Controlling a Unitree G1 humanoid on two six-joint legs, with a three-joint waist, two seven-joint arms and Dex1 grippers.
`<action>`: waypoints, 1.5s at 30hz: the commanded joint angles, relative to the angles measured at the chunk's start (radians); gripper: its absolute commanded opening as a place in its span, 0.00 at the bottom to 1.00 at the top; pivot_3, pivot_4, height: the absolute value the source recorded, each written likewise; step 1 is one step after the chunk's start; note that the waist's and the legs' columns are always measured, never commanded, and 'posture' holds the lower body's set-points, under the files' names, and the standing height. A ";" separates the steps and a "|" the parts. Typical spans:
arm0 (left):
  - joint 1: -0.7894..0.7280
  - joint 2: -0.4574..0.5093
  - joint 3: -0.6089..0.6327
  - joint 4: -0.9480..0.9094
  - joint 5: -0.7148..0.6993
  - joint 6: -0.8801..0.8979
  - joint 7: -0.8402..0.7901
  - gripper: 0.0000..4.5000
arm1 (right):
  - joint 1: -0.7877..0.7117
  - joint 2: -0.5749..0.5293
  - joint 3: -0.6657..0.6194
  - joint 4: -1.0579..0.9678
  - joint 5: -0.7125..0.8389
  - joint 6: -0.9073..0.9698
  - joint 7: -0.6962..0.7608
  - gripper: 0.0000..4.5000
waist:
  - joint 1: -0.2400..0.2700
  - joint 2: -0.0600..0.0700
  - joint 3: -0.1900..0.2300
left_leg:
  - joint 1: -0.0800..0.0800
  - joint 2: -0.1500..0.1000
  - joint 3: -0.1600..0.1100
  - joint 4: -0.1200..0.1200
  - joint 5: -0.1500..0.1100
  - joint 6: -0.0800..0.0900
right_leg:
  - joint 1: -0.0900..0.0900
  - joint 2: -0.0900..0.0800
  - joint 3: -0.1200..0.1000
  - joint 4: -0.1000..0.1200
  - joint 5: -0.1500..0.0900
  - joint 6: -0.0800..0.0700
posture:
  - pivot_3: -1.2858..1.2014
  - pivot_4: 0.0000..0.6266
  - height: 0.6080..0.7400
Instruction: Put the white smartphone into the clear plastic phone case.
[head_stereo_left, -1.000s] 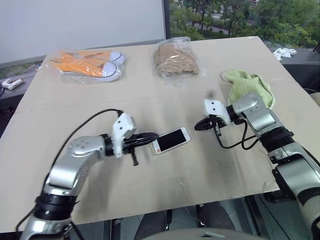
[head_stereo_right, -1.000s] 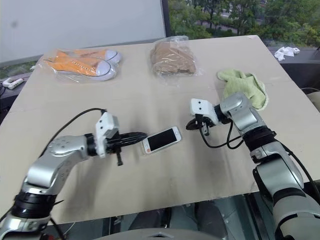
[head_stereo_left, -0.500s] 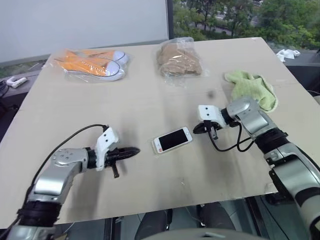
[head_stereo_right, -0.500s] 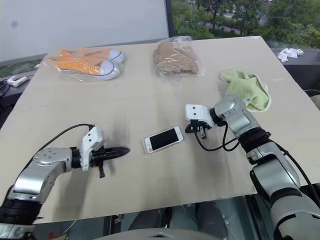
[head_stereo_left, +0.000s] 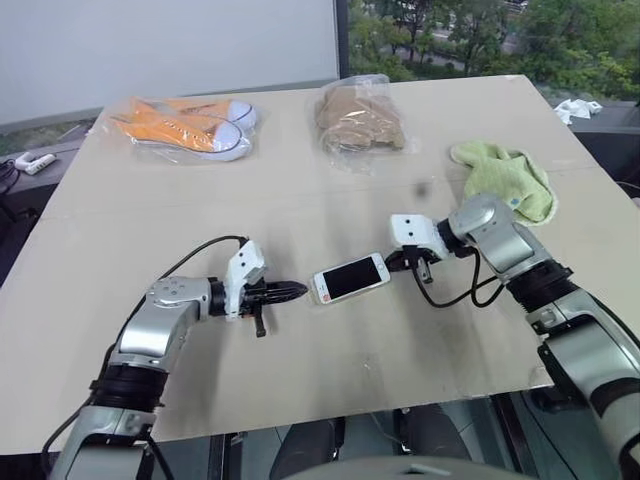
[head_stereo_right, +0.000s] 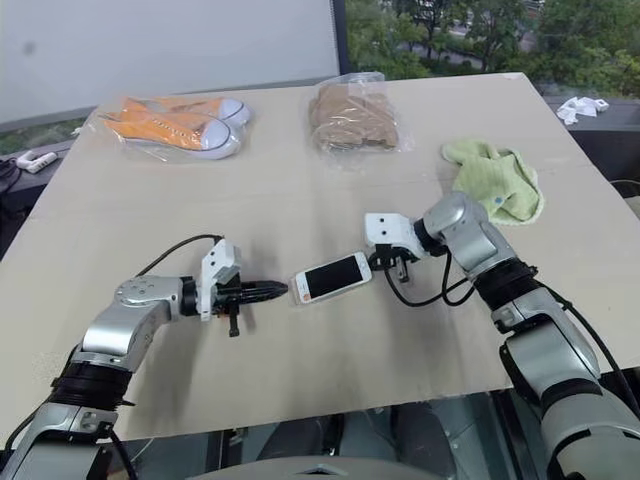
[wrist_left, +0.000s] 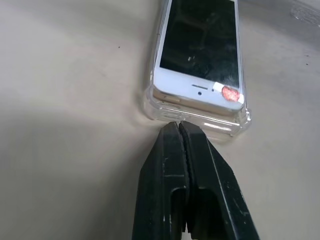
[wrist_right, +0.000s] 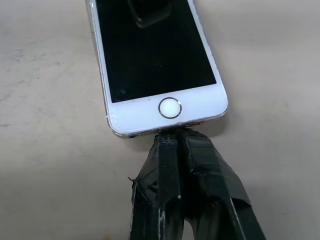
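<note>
I've got the white smartphone lying near the middle of the table, its earpiece end seated in the clear plastic phone case. My left gripper has its fingers pressed together with nothing between them, the tip at the case's end wall, I'd say as a backstop. My right gripper is closed and empty too, butted against the home-button end, likely to slide the phone in.

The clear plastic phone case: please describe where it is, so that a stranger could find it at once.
On the wooden table, look between the left gripper and right gripper. There lies the white smartphone, and the clear plastic phone case rims its earpiece end: rigid and glossy, unlike the crinkly bags farther back.
</note>
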 joint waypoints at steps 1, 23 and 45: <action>-0.025 -0.030 -0.047 0.030 0.044 -0.025 0.009 0.00 | 0.004 -0.001 0.004 -0.066 0.021 0.019 0.019 0.01 | 0.005 0.000 0.000 | 0.000 0.000 0.000 0.000 0.000 0.000 | 0.000 0.000 0.000 0.000 0.000 0.000 | 0.52 0.24 1.00; -0.091 -0.170 -0.079 0.075 0.110 -0.053 0.019 0.00 | 0.045 0.060 0.065 -0.205 -0.022 0.168 -0.017 0.01 | 0.018 0.001 -0.002 | 0.005 -0.003 -0.007 0.002 0.000 0.000 | 0.009 -0.002 -0.007 0.001 0.000 0.000 | 0.52 0.24 1.00; -0.060 -0.099 -0.029 -0.007 0.112 -0.037 0.022 0.00 | 0.055 -0.002 0.020 -0.215 -0.039 0.225 -0.022 0.01 | 0.015 0.001 -0.007 | 0.007 -0.003 -0.009 0.001 0.000 0.000 | 0.012 -0.003 -0.009 -0.001 0.000 0.000 | 0.52 0.24 1.00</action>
